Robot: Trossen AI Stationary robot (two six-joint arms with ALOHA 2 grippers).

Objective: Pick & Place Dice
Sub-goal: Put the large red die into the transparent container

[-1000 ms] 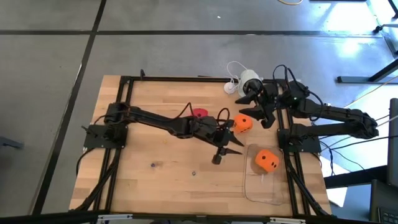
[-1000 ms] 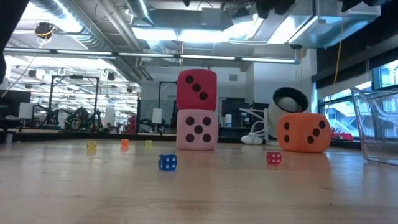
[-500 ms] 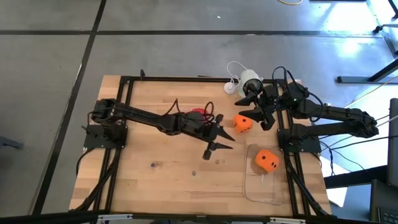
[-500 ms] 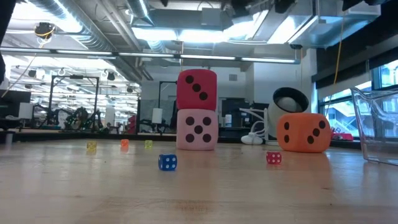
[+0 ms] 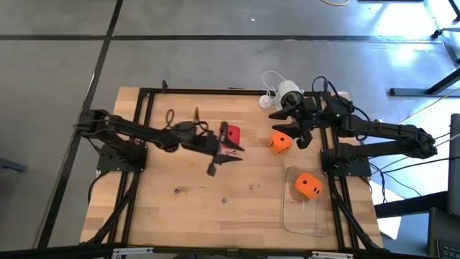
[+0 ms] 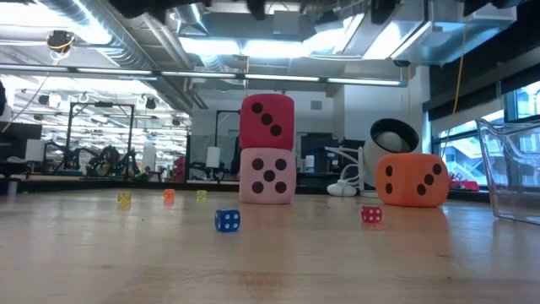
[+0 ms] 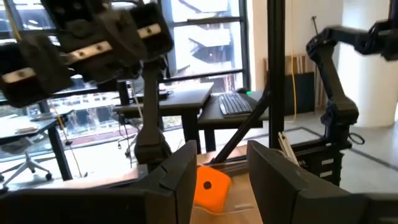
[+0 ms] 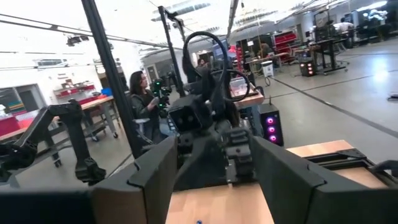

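Red soft die [image 5: 231, 134] sits on pale pink die [image 6: 267, 176]. Left gripper [image 5: 221, 160], jaws spread and empty, should back off slowly toward nine o'clock.

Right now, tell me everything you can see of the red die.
The red die is a soft-looking cube with rounded corners and dark pips; the face toward the low camera shows three pips in a diagonal line. It sits squarely upright on top of the pale pink die, forming a two-high stack near the middle of the wooden table. From above only its red top shows, just beside the left claw, whose fingers are not around it. Nothing else touches it.
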